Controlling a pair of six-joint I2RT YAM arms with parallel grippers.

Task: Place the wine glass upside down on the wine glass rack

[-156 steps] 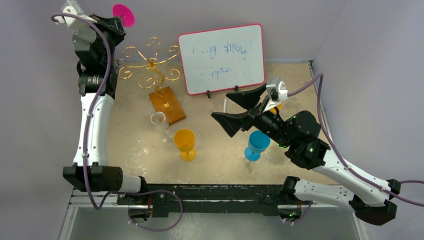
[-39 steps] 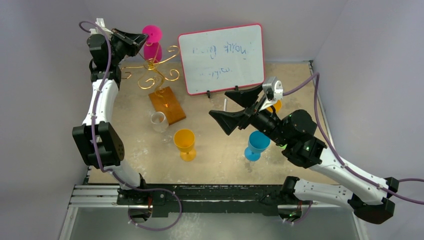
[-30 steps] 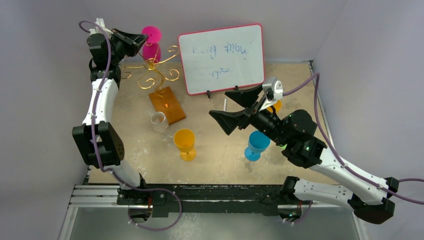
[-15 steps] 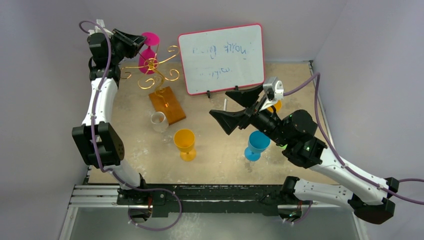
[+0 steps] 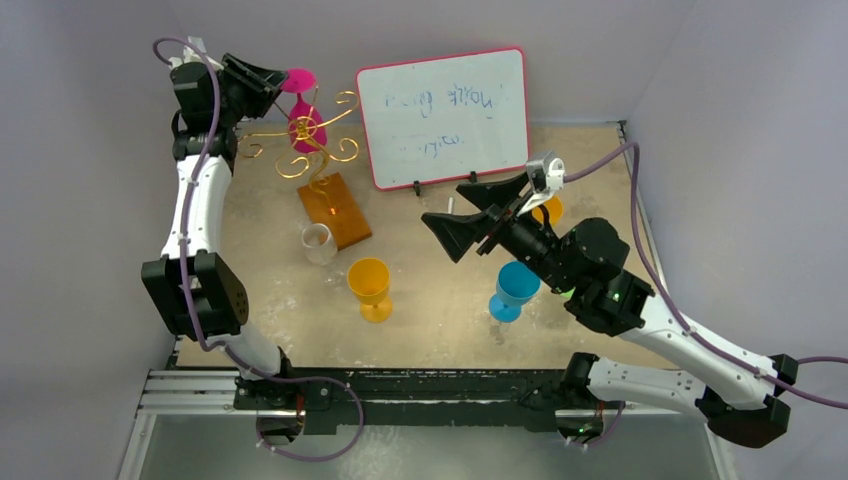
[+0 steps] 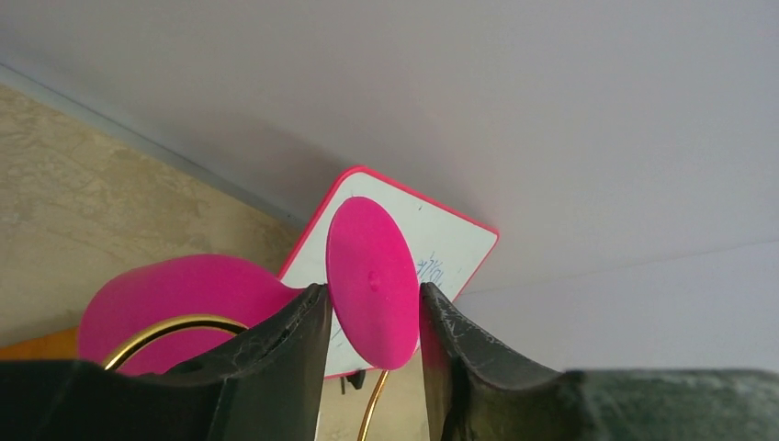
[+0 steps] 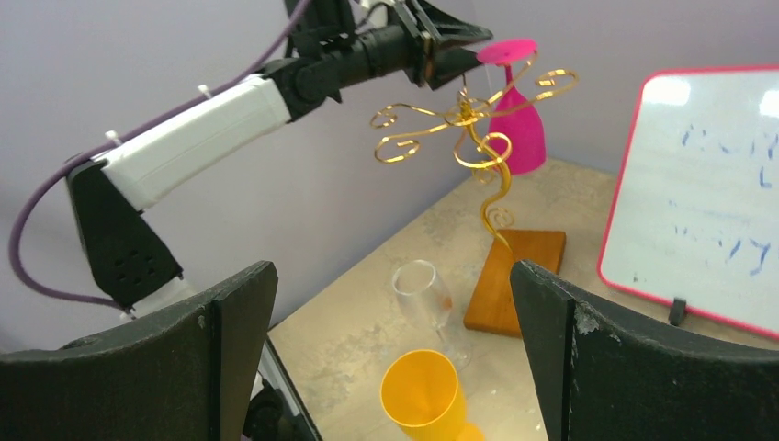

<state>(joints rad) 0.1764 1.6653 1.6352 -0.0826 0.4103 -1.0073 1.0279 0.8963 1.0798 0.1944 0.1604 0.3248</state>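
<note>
The pink wine glass (image 5: 307, 128) hangs upside down from a curled arm of the gold wine glass rack (image 5: 335, 210), foot (image 5: 299, 79) uppermost. My left gripper (image 5: 275, 82) is up at that foot, open. In the left wrist view the pink foot disc (image 6: 372, 276) stands between the parted fingers and the bowl (image 6: 174, 289) shows to the left. The right wrist view shows the glass (image 7: 516, 129) hanging on the rack (image 7: 473, 119), with the left gripper (image 7: 459, 46) beside its foot. My right gripper (image 5: 450, 203) hovers wide open over mid-table, holding nothing (image 7: 390, 276).
A clear glass (image 5: 318, 242) and a yellow goblet (image 5: 370, 285) stand in front of the rack's wooden base. A blue goblet (image 5: 515, 290) stands under the right arm, an orange one (image 5: 548, 210) behind it. The pink-framed whiteboard (image 5: 443, 115) leans at the back.
The left jaws have opened off the pink glass. The glass has dropped a little and now hangs on the rack arm. The right gripper shifted slightly.
</note>
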